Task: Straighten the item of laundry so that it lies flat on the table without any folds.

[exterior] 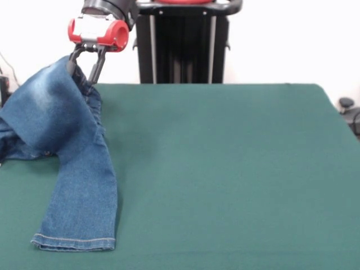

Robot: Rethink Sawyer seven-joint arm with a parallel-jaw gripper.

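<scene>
**Jeans let go at the table's edge**

Gripper (84,66) fingers are open at a fold of the jeans (67,152), at the highest point of the garment, with the two dark fingers spread apart at the denim and cloth bunched between and just beside them. The hold just released explains the shape of everything below it: the fabric rises to a peak at the fingers and falls away in a broad faded drape, since it hung from one point instead of resting under its own weight.

Relative to the table (236,169), the jeans sit at its left side as the front camera shows it. One leg runs down from the raised peak across the green top toward the near edge, lying fairly flat, its hemmed cuff spread on the cloth surface. More denim spills away from the peak toward the table's left edge and passes out of the picture, so how it lies there cannot be told.

Judging by this, the task is partly done at most: the raised part is folded over itself, and only the one leg looks smooth. Lifting presumably lets the folds drop out before the cloth is dropped in place at the table's left side.
</scene>
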